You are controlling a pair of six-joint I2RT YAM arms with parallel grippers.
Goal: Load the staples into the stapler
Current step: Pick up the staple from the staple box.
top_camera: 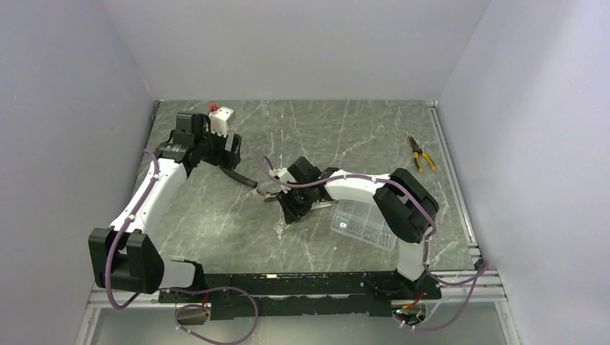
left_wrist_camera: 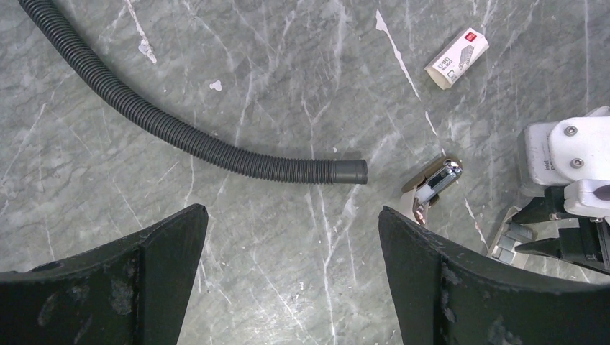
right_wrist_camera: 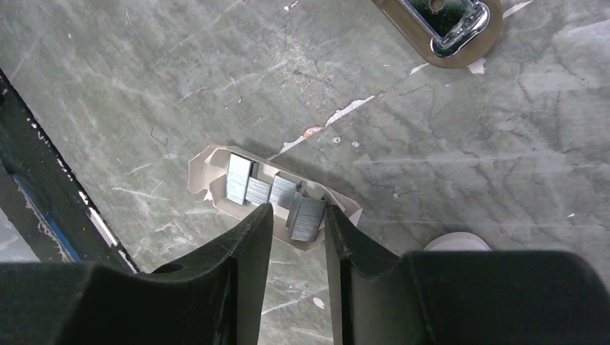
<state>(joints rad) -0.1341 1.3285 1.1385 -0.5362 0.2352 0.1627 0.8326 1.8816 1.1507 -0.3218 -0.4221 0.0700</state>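
We are picking staples: our right end effector (right_wrist_camera: pixel 298 210) is straddling a staple strip (right_wrist_camera: pixel 308 219), narrow, not yet pinching; our left end effector (left_wrist_camera: pixel 291 212) is hanging wide. Nearby the stapler (right_wrist_camera: pixel 449 25) is lying open; next we are needing a square pinch.

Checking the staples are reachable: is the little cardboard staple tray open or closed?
Open. The cardboard tray lies uncovered with staple strips exposed inside, and the right gripper straddles one strip.
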